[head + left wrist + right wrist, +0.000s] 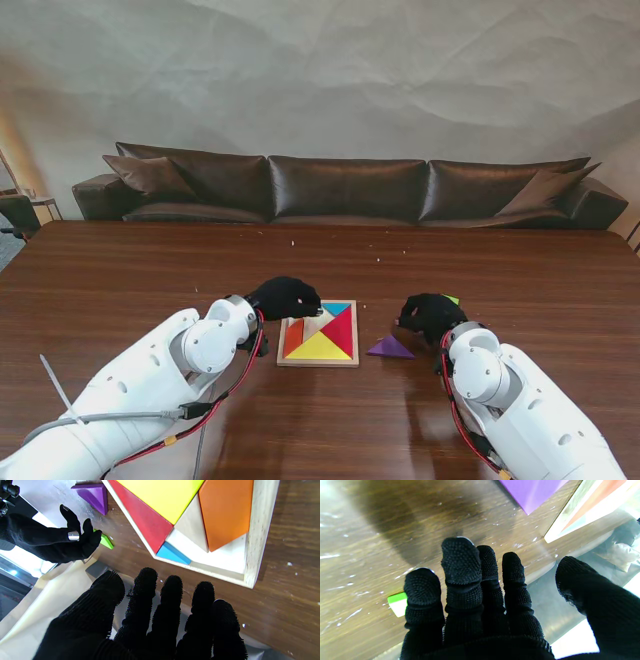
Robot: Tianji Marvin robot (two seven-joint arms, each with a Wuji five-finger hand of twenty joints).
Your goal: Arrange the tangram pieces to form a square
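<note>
The wooden tray sits on the table between the two hands, holding yellow, red, orange and blue pieces. Only the left wrist view shows its unfilled pale corner beside the orange piece. The left hand hovers over the tray's far left corner, fingers spread, gripping nothing. Right of the tray lies the purple triangle. The right hand spreads empty just beyond it, with the green piece by its fingertips, plain in the right wrist view.
</note>
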